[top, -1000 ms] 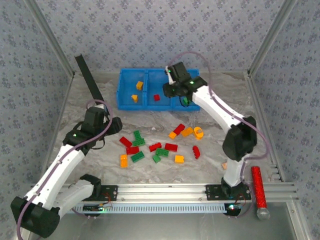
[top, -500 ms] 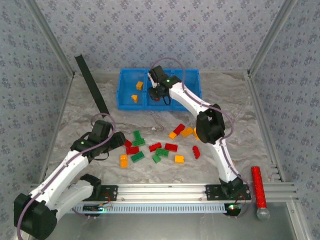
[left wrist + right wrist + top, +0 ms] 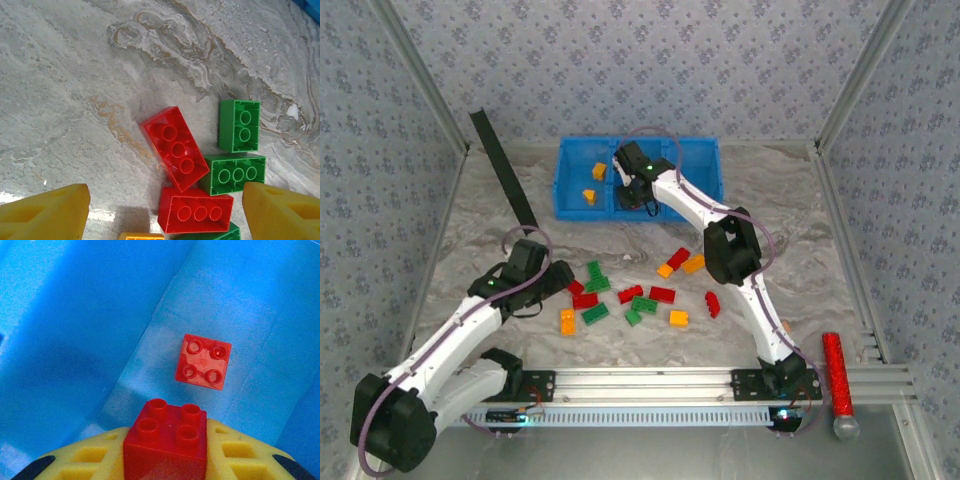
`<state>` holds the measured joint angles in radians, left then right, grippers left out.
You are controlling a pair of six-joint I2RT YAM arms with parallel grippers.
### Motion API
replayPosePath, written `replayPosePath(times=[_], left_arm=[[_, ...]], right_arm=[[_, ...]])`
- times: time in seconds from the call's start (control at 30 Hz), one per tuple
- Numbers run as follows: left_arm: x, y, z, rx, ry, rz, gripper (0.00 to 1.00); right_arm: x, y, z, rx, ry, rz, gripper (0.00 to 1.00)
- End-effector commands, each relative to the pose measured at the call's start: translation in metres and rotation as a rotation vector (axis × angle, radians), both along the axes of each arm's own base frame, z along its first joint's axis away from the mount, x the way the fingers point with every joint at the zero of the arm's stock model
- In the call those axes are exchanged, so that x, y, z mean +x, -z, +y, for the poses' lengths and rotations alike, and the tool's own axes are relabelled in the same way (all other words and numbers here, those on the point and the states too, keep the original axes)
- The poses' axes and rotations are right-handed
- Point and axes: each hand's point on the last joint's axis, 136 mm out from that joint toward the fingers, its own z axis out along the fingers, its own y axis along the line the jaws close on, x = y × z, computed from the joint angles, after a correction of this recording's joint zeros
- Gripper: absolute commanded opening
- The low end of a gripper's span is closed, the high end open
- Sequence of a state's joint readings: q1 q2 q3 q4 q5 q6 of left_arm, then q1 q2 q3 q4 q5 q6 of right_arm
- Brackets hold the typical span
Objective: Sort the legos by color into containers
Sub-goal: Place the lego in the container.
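Note:
The containers are one blue bin (image 3: 705, 165) with three compartments, at the back of the table. Two orange legos (image 3: 599, 171) lie in its left compartment. My right gripper (image 3: 638, 192) hangs over the middle compartment, shut on a red two-by-two lego (image 3: 167, 440) that sits between its yellow fingers (image 3: 90, 462). Below it another red lego (image 3: 203, 362) rests on the bin floor (image 3: 75, 340). Several red, green and orange legos (image 3: 640, 300) are scattered mid-table. My left gripper (image 3: 165, 215) is open just above the pile's left end, over two red legos (image 3: 175, 147) and green ones (image 3: 235, 172).
A black strip (image 3: 503, 170) leans at the back left. A red glittery cylinder (image 3: 838, 375) lies at the front right beside the aluminium rail (image 3: 650, 385). Bare marbled table (image 3: 480, 230) lies left of the pile and to its right.
My right gripper carried the red lego leftward over the middle compartment. My left gripper moved down and right to the pile and opened a little wider.

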<state>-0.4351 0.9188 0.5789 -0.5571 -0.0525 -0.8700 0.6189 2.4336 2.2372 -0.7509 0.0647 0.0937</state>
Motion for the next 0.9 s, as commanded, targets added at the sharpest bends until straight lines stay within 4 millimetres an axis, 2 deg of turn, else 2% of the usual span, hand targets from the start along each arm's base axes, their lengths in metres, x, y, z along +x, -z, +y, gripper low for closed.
replayPosePath(times=[0.0,0.23,0.4,0.57,0.7,0.87], left_arm=[[0.004,0.003,-0.003,-0.010,-0.010,-0.003,0.80],[0.010,0.010,-0.002,-0.012,-0.046,-0.014,0.83],[0.015,0.014,-0.002,-0.006,-0.054,-0.014,0.83],[0.021,0.029,-0.010,-0.006,-0.038,0.024,0.83],[0.024,0.045,-0.015,-0.014,-0.041,0.058,0.82],[0.036,0.048,-0.020,-0.012,-0.042,0.049,0.82]], right_arm=[[-0.004,-0.005,0.001,-0.018,-0.032,0.001,0.39],[-0.008,-0.024,0.007,0.027,-0.060,-0.017,0.47],[-0.011,-0.036,0.006,0.030,-0.066,-0.027,0.48],[-0.018,-0.066,0.002,0.036,-0.076,-0.062,0.49],[-0.034,-0.092,-0.007,0.045,-0.084,-0.093,0.53],[-0.063,-0.112,-0.024,0.050,-0.080,-0.122,0.56]])
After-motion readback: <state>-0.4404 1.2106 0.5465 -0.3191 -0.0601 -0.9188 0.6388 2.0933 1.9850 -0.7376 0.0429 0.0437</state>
